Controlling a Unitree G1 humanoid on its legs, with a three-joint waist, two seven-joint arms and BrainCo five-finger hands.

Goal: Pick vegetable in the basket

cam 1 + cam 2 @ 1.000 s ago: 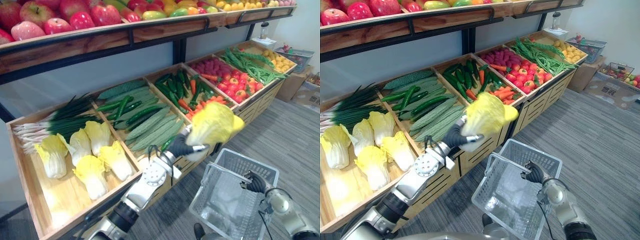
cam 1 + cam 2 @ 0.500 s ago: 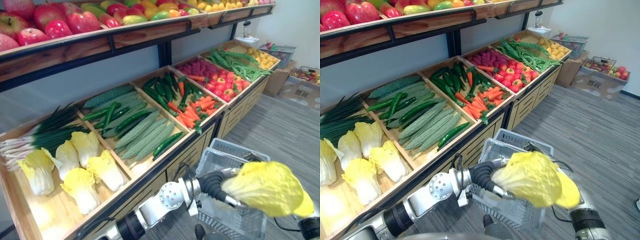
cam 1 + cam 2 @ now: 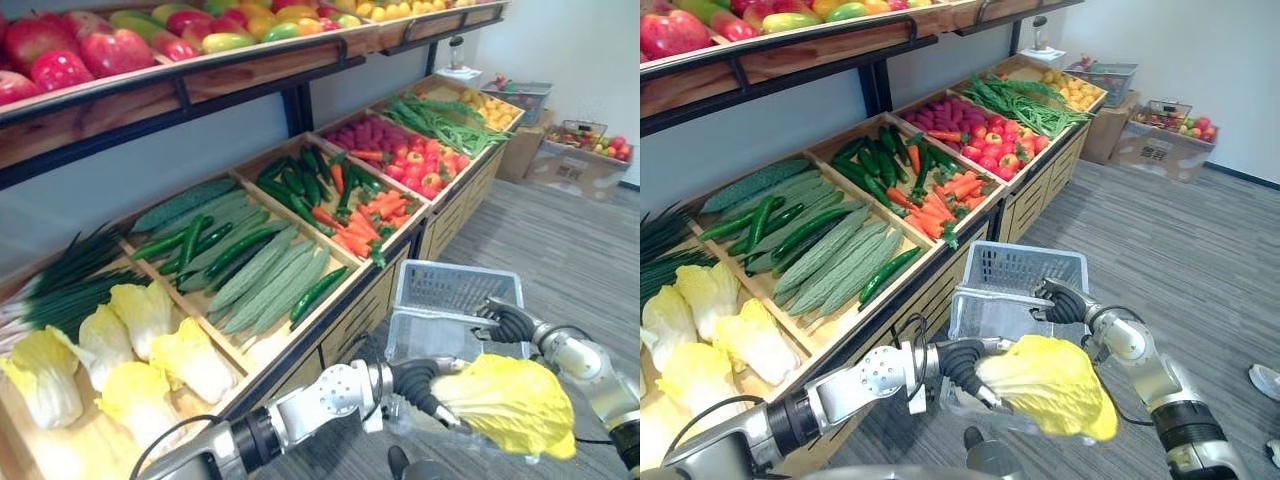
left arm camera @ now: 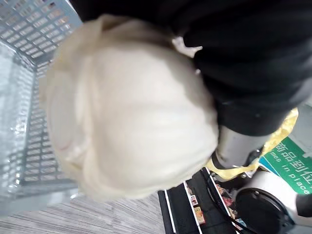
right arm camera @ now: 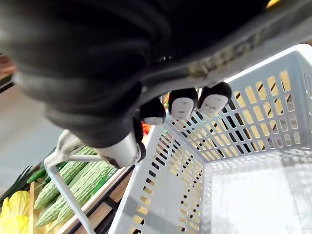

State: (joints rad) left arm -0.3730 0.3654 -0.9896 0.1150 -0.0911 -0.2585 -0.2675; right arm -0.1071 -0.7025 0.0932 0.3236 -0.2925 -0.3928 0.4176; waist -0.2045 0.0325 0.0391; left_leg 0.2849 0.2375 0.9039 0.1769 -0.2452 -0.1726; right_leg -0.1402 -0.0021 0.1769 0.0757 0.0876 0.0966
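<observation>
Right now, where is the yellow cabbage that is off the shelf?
In the left eye view the cabbage is low on the right, carried by the left hand, at the near side of the white basket.

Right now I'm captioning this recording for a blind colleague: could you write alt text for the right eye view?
The robot's left hand holds a yellow cabbage in the air, not yet in the grey plastic basket just behind it, whose handle the right hand grips. A wooden vegetable stand runs along the left.
</observation>
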